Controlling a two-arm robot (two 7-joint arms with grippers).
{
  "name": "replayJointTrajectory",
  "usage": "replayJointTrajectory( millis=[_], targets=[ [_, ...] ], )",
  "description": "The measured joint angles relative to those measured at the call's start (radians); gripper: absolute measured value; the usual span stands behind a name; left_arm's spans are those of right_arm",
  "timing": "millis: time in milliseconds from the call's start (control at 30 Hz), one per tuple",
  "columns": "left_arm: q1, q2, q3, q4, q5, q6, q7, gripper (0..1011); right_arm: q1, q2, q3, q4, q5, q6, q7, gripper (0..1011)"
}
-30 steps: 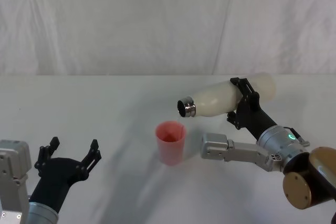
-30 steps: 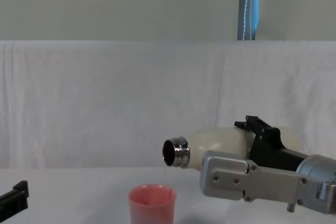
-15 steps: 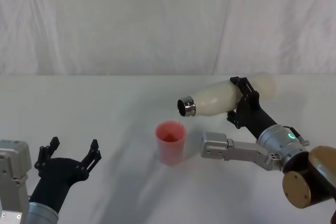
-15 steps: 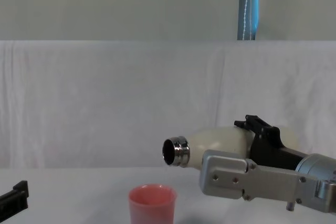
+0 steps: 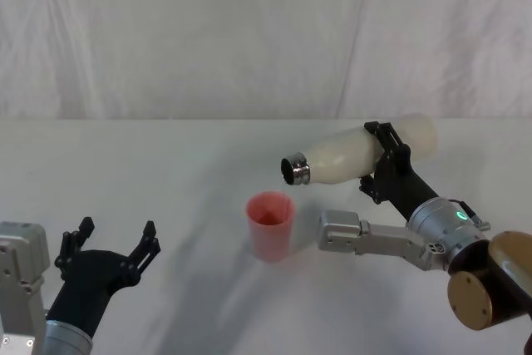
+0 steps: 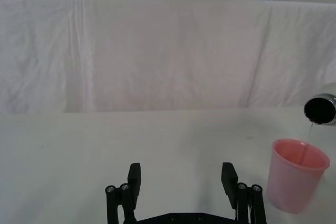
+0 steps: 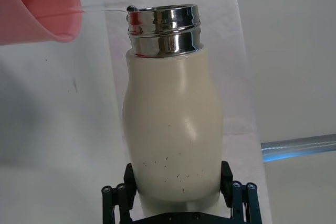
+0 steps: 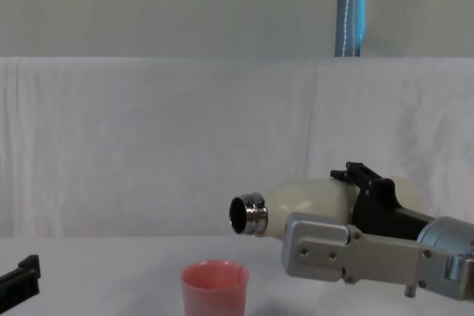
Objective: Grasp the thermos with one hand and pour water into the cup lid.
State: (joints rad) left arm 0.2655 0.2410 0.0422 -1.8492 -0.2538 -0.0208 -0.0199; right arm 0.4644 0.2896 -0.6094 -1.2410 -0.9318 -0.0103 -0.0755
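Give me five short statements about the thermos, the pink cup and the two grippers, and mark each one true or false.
1. The right gripper holds the thermos tipped nearly level, its steel neck toward the pink cup lid. True.
2. The thermos stands upright on the table. False: it is held in the air above the table.
3. A thin stream of water falls from the thermos mouth into the cup lid. True.
4. The left gripper is shut on the cup lid. False: it is open, down at the robot's left, apart from the cup.
5. The cup lid lies on its side. False: it stands upright, mouth up.
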Motion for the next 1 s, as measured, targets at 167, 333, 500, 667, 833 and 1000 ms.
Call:
replayJointTrajectory(
  millis=[167,333,500,667,833,1000],
  targets=[
    [0.000,0.000,0.000,0.000,0.000,0.000,0.000,1001,0.000,0.002,-0.001,0.000,-0.003,0.001,0.000,959],
    [0.000,0.000,0.000,0.000,0.000,0.000,0.000,1001,0.000,0.003,-0.002,0.000,-0.005,0.002,0.000,959],
    [0.000,0.000,0.000,0.000,0.000,0.000,0.000,1001,0.001,0.005,-0.002,0.000,-0.006,0.002,-0.001,959],
    [0.000,0.000,0.000,0.000,0.000,0.000,0.000,1001,0.001,0.005,-0.002,-0.001,-0.006,0.001,-0.003,959],
    [0.000,0.000,0.000,0.000,0.000,0.000,0.000,1001,0.001,0.006,-0.002,-0.002,-0.008,0.002,-0.003,959],
    [0.000,0.000,0.000,0.000,0.000,0.000,0.000,1001,0.000,0.006,-0.002,-0.002,-0.009,0.002,-0.004,959]
  ],
)
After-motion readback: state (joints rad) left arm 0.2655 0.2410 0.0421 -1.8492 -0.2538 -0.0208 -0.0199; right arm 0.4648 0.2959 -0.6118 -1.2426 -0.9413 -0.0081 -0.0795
